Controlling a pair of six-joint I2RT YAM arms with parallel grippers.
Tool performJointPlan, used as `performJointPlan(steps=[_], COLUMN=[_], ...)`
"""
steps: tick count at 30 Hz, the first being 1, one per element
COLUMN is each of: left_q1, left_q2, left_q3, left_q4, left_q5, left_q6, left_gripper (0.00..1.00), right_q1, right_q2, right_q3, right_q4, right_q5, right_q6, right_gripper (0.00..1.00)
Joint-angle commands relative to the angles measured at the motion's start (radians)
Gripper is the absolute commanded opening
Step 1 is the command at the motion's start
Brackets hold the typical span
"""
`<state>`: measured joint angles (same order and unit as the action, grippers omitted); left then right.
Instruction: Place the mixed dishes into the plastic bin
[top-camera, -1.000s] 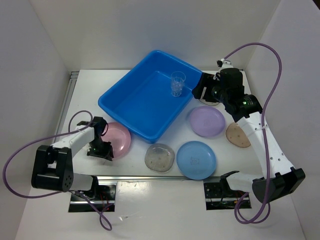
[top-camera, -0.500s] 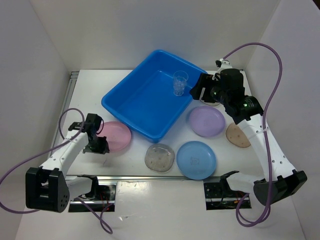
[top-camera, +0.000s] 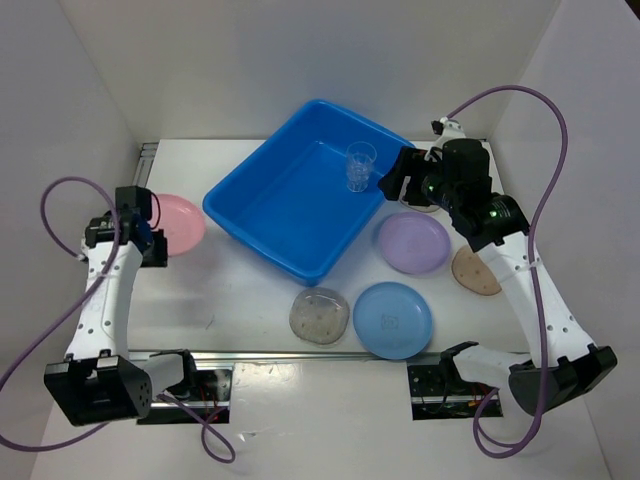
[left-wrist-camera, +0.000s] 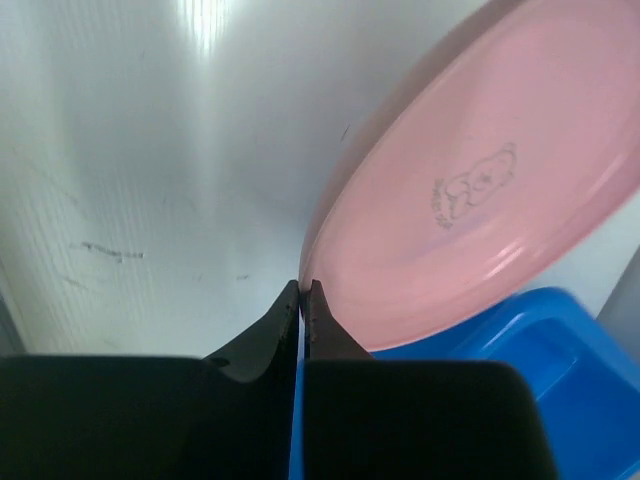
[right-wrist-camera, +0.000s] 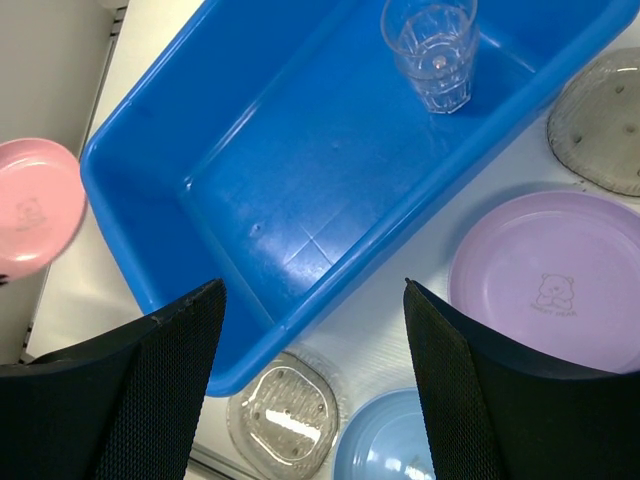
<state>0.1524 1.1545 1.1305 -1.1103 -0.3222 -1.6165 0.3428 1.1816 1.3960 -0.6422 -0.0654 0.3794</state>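
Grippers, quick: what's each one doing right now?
Left gripper: shut on the rim of the pink plate.
Right gripper: open, holding nothing.

Blue bin (top-camera: 295, 195), pink plate (top-camera: 178, 222), lavender plate (top-camera: 413, 243), blue plate (top-camera: 392, 319), speckled plate (top-camera: 319, 314), clear cup (top-camera: 360, 166).

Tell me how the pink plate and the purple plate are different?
The pink plate is pinched at its rim by the left gripper. The purple plate lies flat on the table with nothing holding it. The pink plate is to the left of the blue bin, and the purple plate is to its right. Both are round, look about the same size, and have a little bear printed in the middle.
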Motion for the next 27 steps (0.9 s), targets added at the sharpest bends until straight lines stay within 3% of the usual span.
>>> performJointPlan(steps=[1,7,10,13,15,20,24,27], left_q1=[0.042,0.053,0.053,0.038,-0.029,-0.293,-0.344,-0.390], left_q2=[-0.021,0.024,0.033,0.068,0.106,0.261,0.368,0.474], left_q3=[0.100,0.293,0.328,0.305,0.276,0.294,0.295,0.373], left_q4=[-0.048,0.029,0.139,0.265,0.352,0.477,0.567,0.544], left_q5=[-0.127,-0.149,-0.054,0.167,0.234,0.204,0.267,0.278], left_q6=[0.064,0.129,0.162,0.195,0.195,0.270,0.308,0.386], left_gripper=[0.00,0.00,0.00,0.00,0.00,0.00,0.00,0.00], right_q1=[0.009,0.009,0.009,0.009,0.009,0.009,0.009,0.009], right_q2=[-0.040,-0.050,-0.050,-0.039,-0.028,-0.010,0.012,0.021], right_q3=[-0.009,-0.009,-0.009,0.000,0.000,0.047,0.069,0.080], right_q4=[0.042,0.042,0.042,0.042,0.042,0.033,0.022,0.004], right_q5=[-0.011,-0.011,-0.011,-0.011,-0.001,0.010,0.010,0.010], right_q6=[-0.013,-0.013,-0.013,-0.013,-0.013,-0.013,-0.013,-0.013], right_gripper=[0.77,0.77,0.77,0.77,0.77,0.77,0.77,0.77])
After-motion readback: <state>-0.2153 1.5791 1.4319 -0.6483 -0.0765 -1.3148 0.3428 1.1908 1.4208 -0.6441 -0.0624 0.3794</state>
